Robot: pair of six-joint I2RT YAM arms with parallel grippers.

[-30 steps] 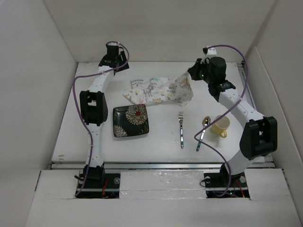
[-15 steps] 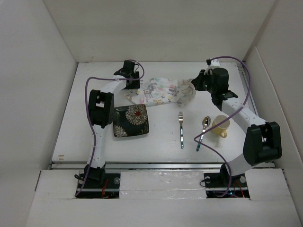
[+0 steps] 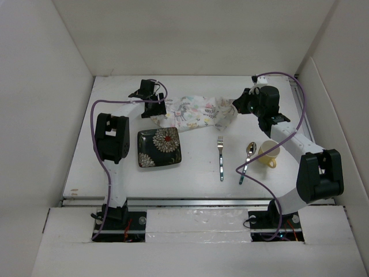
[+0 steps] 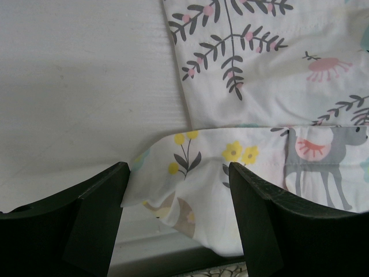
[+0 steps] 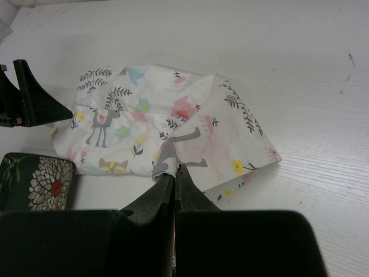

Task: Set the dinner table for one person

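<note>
Top view: the dinner table [image 3: 199,158] fills the floor of the white-walled enclosure in front of both arm bases, and everything listed here lies on it. You have the patterned cloth placemat [image 3: 196,111] toward the far side, roughly centred between the two arms, rumpled and partly folded over itself rather than flat. Your right gripper [image 5: 173,173] sits at the placemat's right end with its jaws pressed together on a fold of cloth; from the right wrist camera the fabric rises to the fingertips and a flap drapes down to the right of them. Your left gripper [image 4: 177,173] is at the placemat's left end with its jaws wide apart. In the left wrist view a folded corner with yellow flowers lies in the gap between the two fingers. You cannot tell from these views whether either finger touches the cloth, and nothing is clamped on that side. The dark square plate [image 3: 159,147] with the flower pattern lies nearer the bases, just beside the placemat's left near edge; its corner shows at the lower left of the right wrist view. The fork [image 3: 221,157] lies right of the plate, tines pointing to the far side. The spoon [image 3: 247,161] lies right of the fork, slightly slanted, bowl toward the far side. The yellow cup [image 3: 268,153] stands upright just beside the spoon bowl, under your right forearm.
</note>
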